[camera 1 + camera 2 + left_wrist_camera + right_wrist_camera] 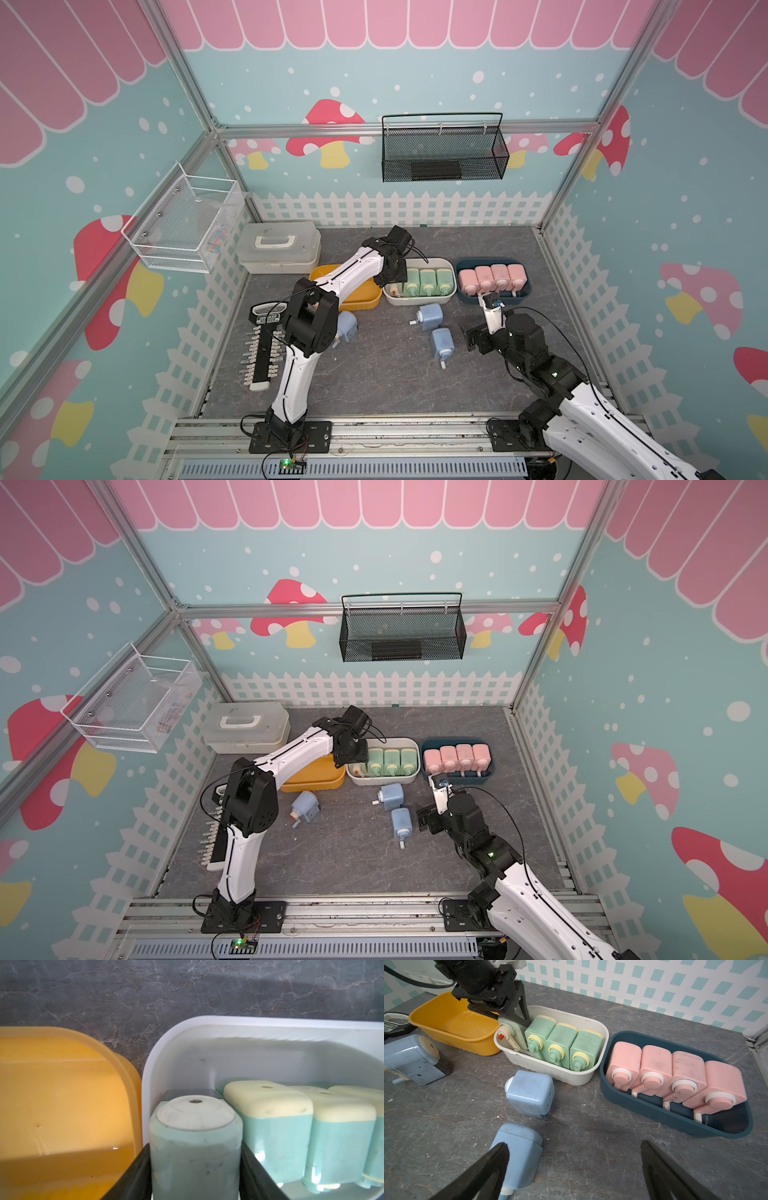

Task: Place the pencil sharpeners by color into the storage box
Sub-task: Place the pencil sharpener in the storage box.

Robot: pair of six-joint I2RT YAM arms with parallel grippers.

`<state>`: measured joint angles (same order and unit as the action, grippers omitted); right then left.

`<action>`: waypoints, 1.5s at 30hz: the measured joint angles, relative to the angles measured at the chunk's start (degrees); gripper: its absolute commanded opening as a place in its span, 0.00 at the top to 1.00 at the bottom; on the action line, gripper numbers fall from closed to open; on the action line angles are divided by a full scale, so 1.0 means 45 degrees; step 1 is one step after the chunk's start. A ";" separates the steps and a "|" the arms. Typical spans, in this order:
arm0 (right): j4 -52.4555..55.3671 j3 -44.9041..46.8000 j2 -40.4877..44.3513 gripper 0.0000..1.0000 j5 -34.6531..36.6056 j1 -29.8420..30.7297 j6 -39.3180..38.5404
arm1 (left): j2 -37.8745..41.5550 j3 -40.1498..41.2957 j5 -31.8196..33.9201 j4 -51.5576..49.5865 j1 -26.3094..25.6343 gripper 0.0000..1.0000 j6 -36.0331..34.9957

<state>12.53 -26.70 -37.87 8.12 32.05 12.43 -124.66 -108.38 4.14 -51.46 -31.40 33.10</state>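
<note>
I have the left end effector (394,279) clamped on a green sharpener (195,1136), with a jaw pressed to each flank. It is low in the left end of the white bin (428,300), near the centre of the frame in both top views.

The release turns on the fit. The sharpener stands in the gap between the bin's rounded end wall and the nearest of the three green sharpeners (562,1043) lined up there. Its long axis is parallel to theirs, with the crank end toward the bottom of the frame. I cannot tell whether its base is down on the bin floor. I judge the jaws have little room to spread, so I would open only slightly and lift straight up.

The right end effector (574,1147) hangs empty with its jaws wide apart over the surface (386,374), right of centre. The nearest blue sharpener (442,343) lies just left of it in a top view, long axis up-and-down the frame and crank stub toward the bottom. A second blue sharpener (430,316) is just above it, so the right arm is nearer to both. The third blue sharpener (347,326) sits by the left arm's elbow. The yellow bin (361,305), left of the white one, is empty, and I take it to be the one for blue.
</note>
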 measured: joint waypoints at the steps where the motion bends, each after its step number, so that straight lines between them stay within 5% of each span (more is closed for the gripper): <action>1: 0.0000 0.0000 0.0000 0.01 0.0005 0.0000 0.0000 | -0.0010 0.0000 0.0000 0.0010 0.0000 0.74 0.0015; 22: -0.0005 0.0000 -0.0223 0.01 0.0005 0.0000 0.0010 | 0.0044 0.0029 -0.0219 0.0019 0.0068 0.35 -0.0316; 23: 0.0000 0.0000 -0.0248 0.01 0.0000 0.0000 0.0010 | 0.0058 0.0029 -0.0219 0.0019 0.0073 0.27 -0.0355; 24: 0.0000 0.0000 -0.0272 0.01 0.0005 0.0000 0.0010 | 0.0083 0.0029 -0.0189 0.0010 0.0087 0.06 -0.0384; 25: -0.0005 0.0000 -0.0287 0.01 0.0000 0.0000 0.0015 | 0.0136 0.0034 -0.0219 0.0019 0.0121 0.01 -0.0418; 35: -0.0005 0.0000 -0.0306 0.01 0.0000 0.0000 0.0019 | 0.0641 0.0481 -0.0379 0.0393 0.0141 0.01 -0.0466; 45: -0.0024 0.0000 -0.0665 0.01 -0.0423 0.0000 -0.0015 | 0.2735 0.2943 -0.0889 0.2108 0.0141 0.01 -0.0651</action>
<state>12.43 -26.70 -40.86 6.22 32.05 12.36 -112.36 -95.13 0.14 -41.98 -30.76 30.17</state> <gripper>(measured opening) 0.986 0.989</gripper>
